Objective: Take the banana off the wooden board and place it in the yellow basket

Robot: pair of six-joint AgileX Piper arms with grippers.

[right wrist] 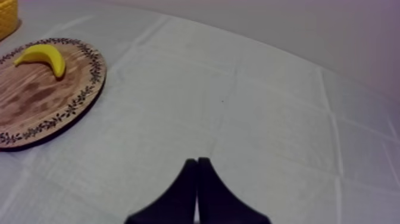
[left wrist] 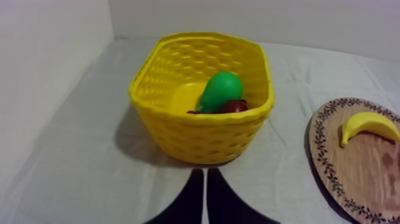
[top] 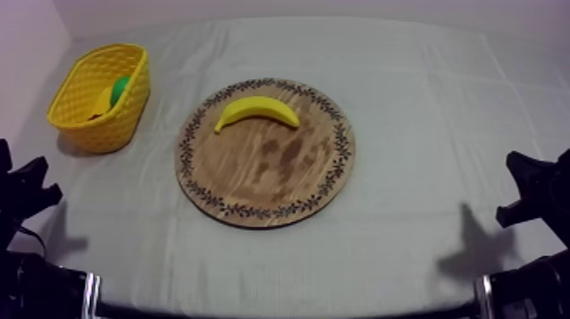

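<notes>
Lying on the round wooden board, the banana sits on the board's upper part, just above the centre of the top view. It arches upward, both ends pointing toward the lower edge of the frame, just inside the patterned rim. Nothing touches it.

The board lies flat on the grey-white cloth, mid-frame.

Yellow basket: upper left of the top view, upright on the cloth, near the board but not touching it. Inside it is a green pear, tilted. A small red fruit touches the pear's lower side, against the basket wall nearest the left wrist camera.

Left gripper: fingers together in a narrow wedge, nothing between them. It sits well above the cloth just in front of the basket, at the lower left edge of the top view.

Right gripper: fingers likewise together, holding nothing, over bare cloth. It is at the lower right edge of the top view, well apart from board and banana
</notes>
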